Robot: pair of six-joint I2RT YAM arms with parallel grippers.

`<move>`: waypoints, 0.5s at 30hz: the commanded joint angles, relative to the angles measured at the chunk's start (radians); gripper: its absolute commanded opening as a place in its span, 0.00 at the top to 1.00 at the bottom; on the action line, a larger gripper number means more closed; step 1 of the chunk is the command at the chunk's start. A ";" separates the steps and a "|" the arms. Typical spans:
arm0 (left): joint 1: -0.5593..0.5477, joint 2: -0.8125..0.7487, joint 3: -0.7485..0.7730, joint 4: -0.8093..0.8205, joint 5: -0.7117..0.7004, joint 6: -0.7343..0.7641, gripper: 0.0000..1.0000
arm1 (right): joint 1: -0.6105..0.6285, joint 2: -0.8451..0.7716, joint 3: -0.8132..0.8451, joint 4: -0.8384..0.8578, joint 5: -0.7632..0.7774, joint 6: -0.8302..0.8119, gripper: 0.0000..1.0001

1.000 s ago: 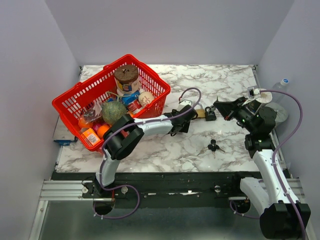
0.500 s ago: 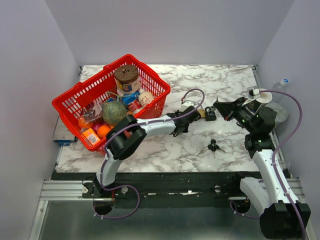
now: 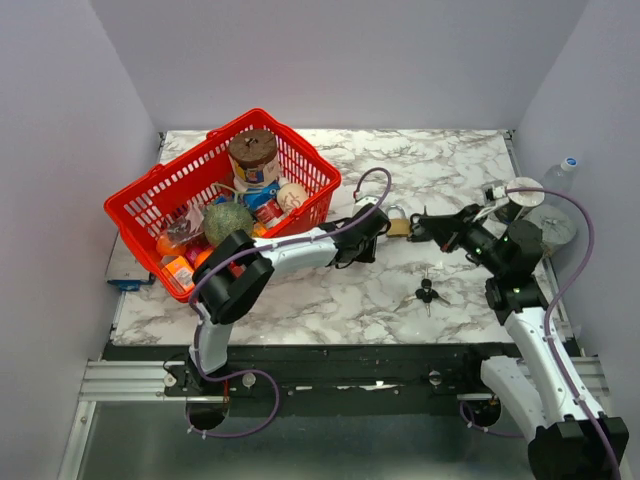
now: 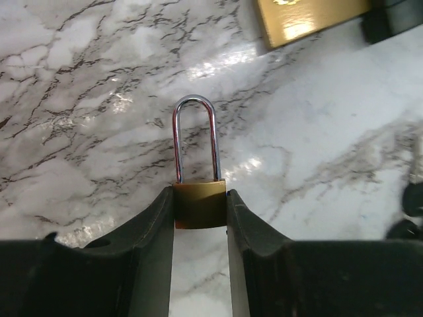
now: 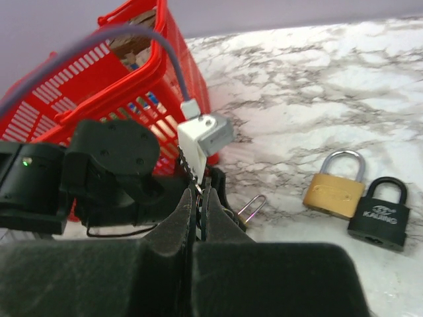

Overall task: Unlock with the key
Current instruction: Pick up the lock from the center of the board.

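My left gripper point(image 4: 200, 198) is shut on the brass body of a small padlock point(image 4: 199, 203). Its long steel shackle point(image 4: 195, 135) points away from the fingers, just above the marble table. In the right wrist view that shackle point(image 5: 251, 208) pokes out beside the left gripper. My right gripper point(image 5: 196, 191) is shut on a key point(image 5: 188, 166), whose toothed blade sticks out past the fingertips towards the left gripper. In the top view the left gripper point(image 3: 377, 228) and the right gripper point(image 3: 418, 223) nearly meet at mid-table.
A larger brass padlock point(image 5: 334, 190) and a black padlock point(image 5: 379, 214) lie on the table beside the grippers. Spare black keys point(image 3: 427, 292) lie nearer the front edge. A red basket point(image 3: 300, 146) full of groceries stands at the back left.
The left gripper has narrowed onto the small padlock and shifted slightly. The right arm has moved slightly, keeping the key close to the left gripper.
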 commanded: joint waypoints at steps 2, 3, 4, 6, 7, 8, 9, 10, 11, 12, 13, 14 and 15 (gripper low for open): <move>0.011 -0.177 0.037 0.002 0.140 -0.056 1.00 | 0.179 -0.062 -0.077 -0.053 0.140 0.034 0.99; 0.014 -0.192 0.034 0.002 0.156 -0.063 1.00 | 0.234 -0.070 -0.094 -0.050 0.156 0.052 0.99; 0.017 -0.209 0.032 0.003 0.169 -0.073 1.00 | 0.256 -0.087 -0.112 -0.034 0.175 0.071 0.99; 0.025 -0.254 0.022 0.005 0.177 -0.071 1.00 | 0.312 -0.101 -0.170 -0.019 0.194 0.127 0.99; 0.028 -0.269 0.017 0.005 0.170 -0.070 1.00 | 0.329 -0.105 -0.186 -0.013 0.211 0.143 0.99; 0.031 -0.300 -0.009 0.014 0.160 -0.070 1.00 | 0.346 -0.108 -0.198 -0.014 0.222 0.169 0.99; 0.040 -0.314 -0.026 0.043 0.158 -0.071 1.00 | 0.381 -0.109 -0.216 -0.013 0.232 0.180 0.99; 0.043 -0.327 -0.044 0.057 0.157 -0.076 1.00 | 0.400 -0.107 -0.221 -0.013 0.257 0.187 0.99; 0.046 -0.353 -0.081 0.069 0.152 -0.083 1.00 | 0.418 -0.092 -0.224 -0.016 0.271 0.206 0.99; 0.049 -0.366 -0.101 0.084 0.140 -0.091 1.00 | 0.452 -0.078 -0.223 -0.014 0.280 0.213 0.99; 0.049 -0.380 -0.122 0.122 0.128 -0.096 1.00 | 0.464 -0.061 -0.221 -0.004 0.289 0.224 0.99; 0.049 -0.406 -0.161 0.142 0.121 -0.097 1.00 | 0.475 -0.037 -0.218 0.006 0.294 0.247 0.99; 0.049 -0.416 -0.173 0.165 0.108 -0.099 1.00 | 0.495 0.006 -0.215 0.018 0.295 0.256 0.99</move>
